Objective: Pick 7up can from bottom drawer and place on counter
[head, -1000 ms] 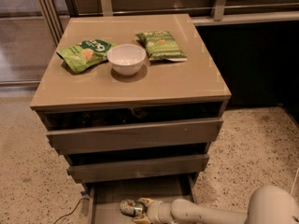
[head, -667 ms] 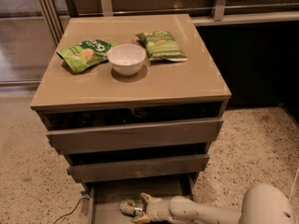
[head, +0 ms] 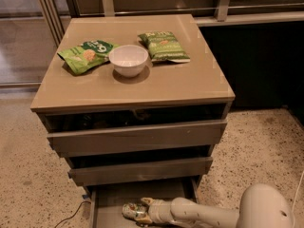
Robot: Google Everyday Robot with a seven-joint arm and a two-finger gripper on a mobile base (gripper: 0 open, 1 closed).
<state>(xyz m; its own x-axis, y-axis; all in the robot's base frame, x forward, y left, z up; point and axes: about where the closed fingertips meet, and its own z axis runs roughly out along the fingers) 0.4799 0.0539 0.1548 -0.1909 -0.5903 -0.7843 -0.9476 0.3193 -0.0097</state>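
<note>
The 7up can (head: 132, 210) lies on its side on the grey floor of the open bottom drawer (head: 109, 201), at the bottom of the camera view. My gripper (head: 144, 210) reaches in from the right along the white arm (head: 204, 213) and sits right at the can's right end, touching or around it. The counter (head: 156, 82) is the glossy beige top of the cabinet above.
On the counter stand a white bowl (head: 128, 60) and two green snack bags (head: 86, 55) (head: 163, 45). The two wider drawers (head: 137, 137) above are nearly closed. A cable (head: 71, 214) lies on the speckled floor at the left. A rail and wall run behind.
My gripper has barely moved and is still at the can's right end. The can has stayed in about the same place.
</note>
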